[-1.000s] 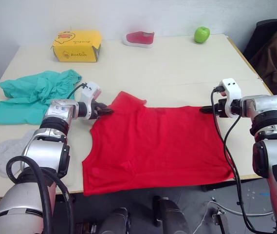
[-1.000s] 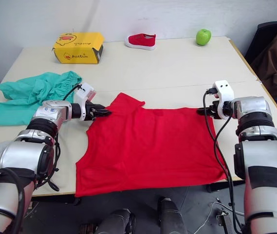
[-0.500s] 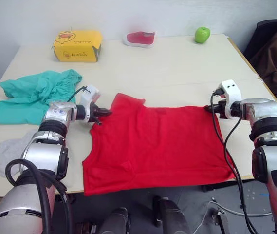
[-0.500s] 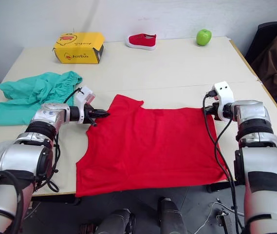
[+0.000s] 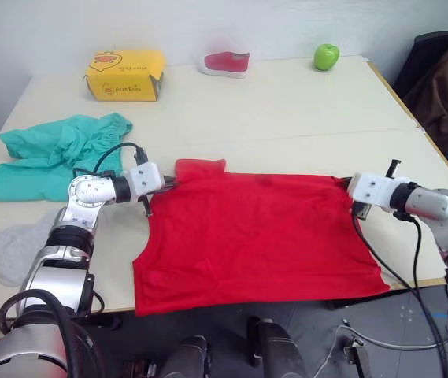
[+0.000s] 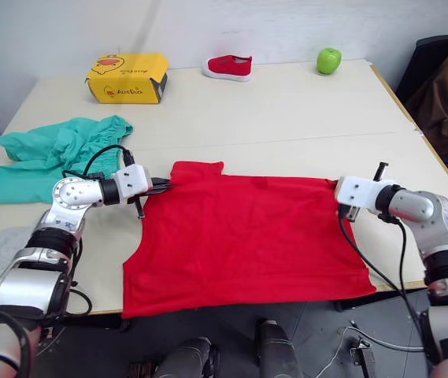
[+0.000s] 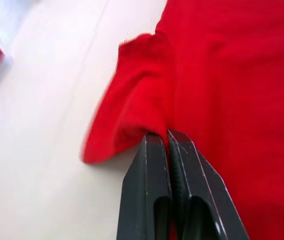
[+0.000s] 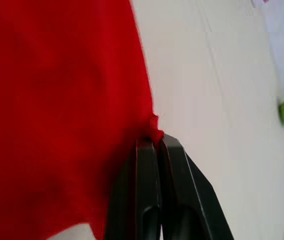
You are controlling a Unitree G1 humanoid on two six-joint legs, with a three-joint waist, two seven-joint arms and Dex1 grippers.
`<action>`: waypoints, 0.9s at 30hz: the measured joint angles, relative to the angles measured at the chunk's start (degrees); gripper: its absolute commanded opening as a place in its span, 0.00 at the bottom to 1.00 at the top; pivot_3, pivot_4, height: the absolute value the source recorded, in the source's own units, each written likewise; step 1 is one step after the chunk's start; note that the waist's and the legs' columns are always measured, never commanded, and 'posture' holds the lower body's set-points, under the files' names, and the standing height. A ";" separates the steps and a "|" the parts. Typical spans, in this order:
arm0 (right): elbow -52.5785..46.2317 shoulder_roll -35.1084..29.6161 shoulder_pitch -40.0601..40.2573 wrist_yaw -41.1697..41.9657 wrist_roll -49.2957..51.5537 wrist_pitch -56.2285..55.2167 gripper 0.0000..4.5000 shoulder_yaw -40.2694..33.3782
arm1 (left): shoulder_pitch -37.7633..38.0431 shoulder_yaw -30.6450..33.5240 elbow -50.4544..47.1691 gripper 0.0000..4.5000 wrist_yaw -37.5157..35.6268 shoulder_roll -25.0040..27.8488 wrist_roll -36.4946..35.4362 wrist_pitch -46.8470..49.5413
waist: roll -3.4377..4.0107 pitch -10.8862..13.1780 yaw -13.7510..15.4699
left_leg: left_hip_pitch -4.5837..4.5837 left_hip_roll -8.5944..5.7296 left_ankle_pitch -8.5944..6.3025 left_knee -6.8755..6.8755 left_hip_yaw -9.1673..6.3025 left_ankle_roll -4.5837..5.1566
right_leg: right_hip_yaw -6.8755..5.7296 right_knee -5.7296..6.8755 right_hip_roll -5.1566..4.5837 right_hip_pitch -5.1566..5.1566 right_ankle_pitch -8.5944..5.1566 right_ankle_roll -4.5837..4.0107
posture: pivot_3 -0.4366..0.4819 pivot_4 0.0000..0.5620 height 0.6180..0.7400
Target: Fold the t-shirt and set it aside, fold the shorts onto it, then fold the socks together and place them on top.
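Bright red cotton t-shirt (image 6: 243, 236) at frame centre, flat on the pale desk (image 6: 286, 110); both jaws pinch its upper corners, left gripper (image 6: 161, 186), right gripper (image 6: 338, 189).

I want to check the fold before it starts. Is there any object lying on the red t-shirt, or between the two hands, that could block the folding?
Nothing visible does. The left hand and the right hand each pinch a far corner of the t-shirt, and no object lies on the cloth. The shorts lie apart, to the left.
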 measured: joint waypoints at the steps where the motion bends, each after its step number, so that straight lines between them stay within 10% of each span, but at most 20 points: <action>1: 0.13 -1.20 0.21 -3.28 -3.11 -3.96 0.01 0.55 | 0.14 -0.50 0.02 0.00 2.55 0.93 1.94 -3.55 | 0.00 0.00 -0.01 | 0.04 0.00 0.00 -0.05 0.10 0.00 | 0.10 0.01 0.02 -0.01 0.00 0.00 | 0.48 0.27 1.00; 6: -0.71 -7.96 1.52 -26.76 -24.88 -18.32 0.01 5.67 | 2.03 -6.98 -0.56 0.00 22.11 8.10 20.70 -21.16 | -0.01 -0.03 0.14 | 0.26 0.03 0.03 -0.43 0.47 0.06 | 0.47 0.04 0.11 -0.02 0.00 0.00 | 0.48 0.27 1.00; 15: -0.01 -9.76 0.11 -51.70 -45.37 -17.37 0.01 14.83 | 1.68 -18.78 -1.46 0.00 52.53 12.65 43.23 -23.86 | -0.10 -0.12 0.14 | 1.39 -0.01 0.20 -1.33 1.12 0.33 | 1.09 -0.32 0.14 0.61 0.06 0.13 | 0.48 0.27 1.00; 21: 3.72 -9.34 -1.96 -51.77 -45.11 -18.24 0.01 17.79 | 0.10 -21.36 2.64 0.00 55.69 11.85 42.96 -23.84 | -0.07 -0.16 0.29 | 2.07 0.01 0.22 -1.56 1.11 0.37 | 1.06 -0.54 0.15 1.36 0.06 0.13 | 0.48 0.27 1.00; 24: 8.15 -8.36 -2.09 -46.25 -38.26 -19.68 0.14 17.43 | -0.28 -19.90 6.58 0.00 49.37 10.68 36.68 -24.63 | -0.10 -0.18 0.05 | 2.40 0.03 0.29 -1.86 1.12 0.52 | 1.07 -0.87 0.17 1.71 0.09 0.19 | 0.48 0.27 1.00; 27: 10.36 -7.89 -2.26 -39.17 -30.10 -21.88 0.36 15.91 | 0.12 -17.93 9.41 0.22 39.62 9.63 28.48 -25.29 | -0.11 -0.18 -0.14 | 2.29 0.07 0.28 -1.87 1.14 0.53 | 1.07 -0.85 0.19 1.65 0.13 0.26 | 0.48 0.27 1.00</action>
